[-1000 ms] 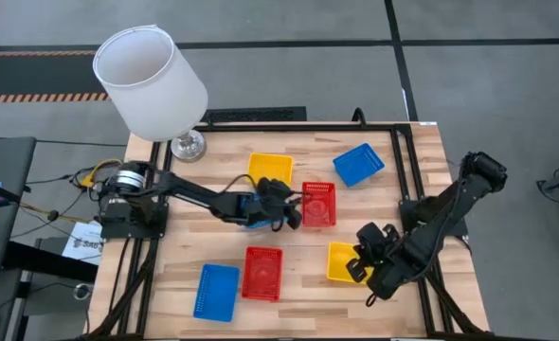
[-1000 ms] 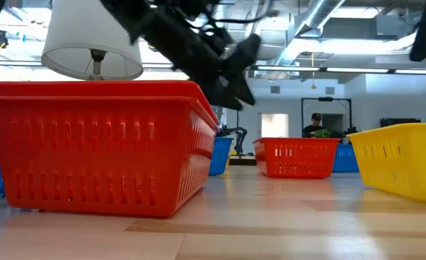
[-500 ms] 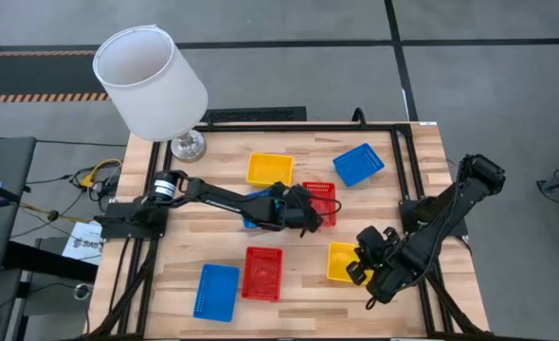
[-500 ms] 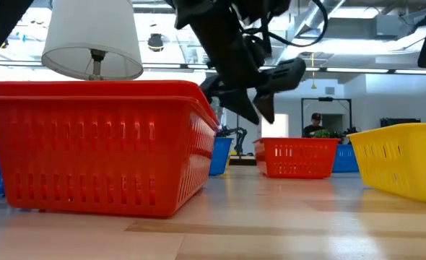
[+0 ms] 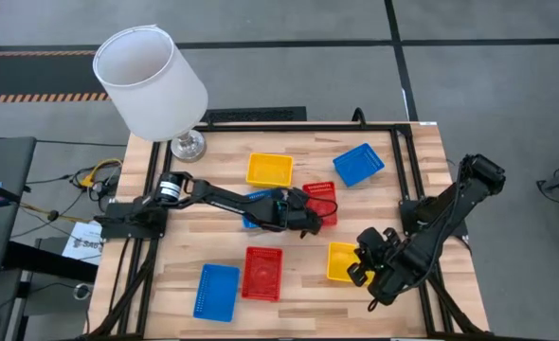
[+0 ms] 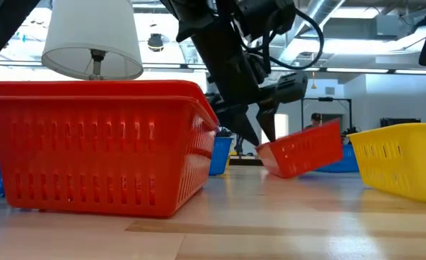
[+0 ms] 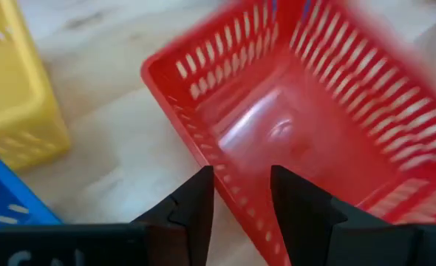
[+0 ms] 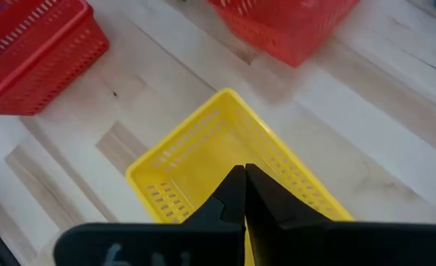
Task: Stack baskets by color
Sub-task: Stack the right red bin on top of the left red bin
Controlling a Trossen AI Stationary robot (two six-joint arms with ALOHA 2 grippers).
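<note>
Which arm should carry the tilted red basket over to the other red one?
Left, probably: the left gripper straddles the red basket wall and has it tilted. The right gripper is shut above a yellow basket.

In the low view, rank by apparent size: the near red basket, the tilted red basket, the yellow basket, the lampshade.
1. Near red basket, largest, though it sits closest to the camera.
2. Lampshade.
3. Yellow basket, cut off by the frame edge, so uncertain against the lampshade.
4. Tilted red basket, smallest, farther back.

Two dark, near-black jointed arms, matte throughout. Left pincer: flat angular black fingers with stepped edges; right pincer: the same black fingers, shut. Possibly pale lettering on the left wrist housing, too blurred to read.
</note>
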